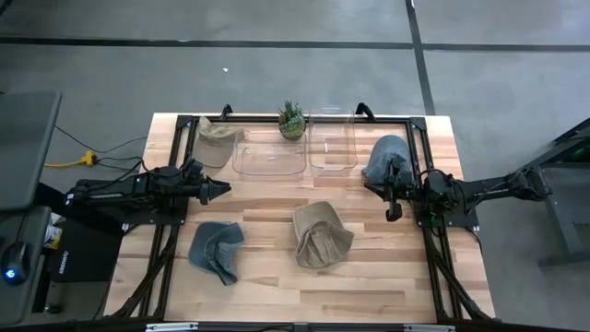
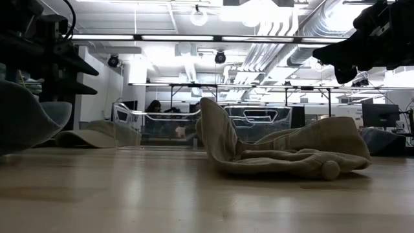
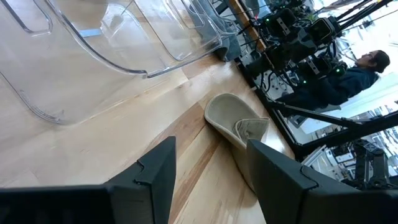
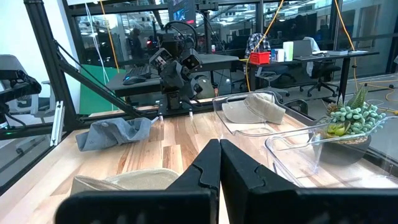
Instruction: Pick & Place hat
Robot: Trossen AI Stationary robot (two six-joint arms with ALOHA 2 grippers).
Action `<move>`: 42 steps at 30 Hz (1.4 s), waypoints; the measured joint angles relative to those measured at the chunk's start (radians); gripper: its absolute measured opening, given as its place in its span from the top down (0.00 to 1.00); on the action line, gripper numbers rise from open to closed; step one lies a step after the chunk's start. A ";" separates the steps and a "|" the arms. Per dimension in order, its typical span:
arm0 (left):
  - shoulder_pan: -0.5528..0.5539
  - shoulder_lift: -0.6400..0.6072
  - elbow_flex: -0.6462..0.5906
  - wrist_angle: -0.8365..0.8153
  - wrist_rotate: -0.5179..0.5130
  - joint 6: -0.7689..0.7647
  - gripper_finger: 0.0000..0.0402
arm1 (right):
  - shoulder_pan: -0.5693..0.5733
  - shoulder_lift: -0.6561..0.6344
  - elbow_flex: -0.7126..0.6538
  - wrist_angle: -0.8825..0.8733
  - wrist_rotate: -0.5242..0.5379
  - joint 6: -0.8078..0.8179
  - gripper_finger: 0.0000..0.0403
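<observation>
Several hats lie flat on the wooden table. A tan baseball cap (image 1: 321,236) (image 2: 284,152) sits mid-table and a blue denim hat (image 1: 217,249) (image 4: 115,133) lies to its left. A tan cap (image 1: 218,140) rests by the far left corner and a grey-blue hat (image 1: 387,157) by the far right. My left gripper (image 1: 221,189) (image 3: 208,168) hovers open at the table's left, pointing toward the tan baseball cap (image 3: 239,123). My right gripper (image 1: 393,205) (image 4: 219,168) is shut, raised beside the grey-blue hat at the right, holding nothing.
Two clear plastic bins (image 1: 270,153) (image 1: 333,146) stand side by side at the far edge, with a small potted plant (image 1: 292,120) (image 4: 351,118) behind them. A black frame (image 1: 175,166) borders the table. Bare wood lies along the near edge.
</observation>
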 joint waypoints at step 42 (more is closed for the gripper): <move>0.000 0.009 0.028 0.183 0.160 -0.009 0.19 | 0.000 0.000 0.000 0.000 0.000 0.000 1.00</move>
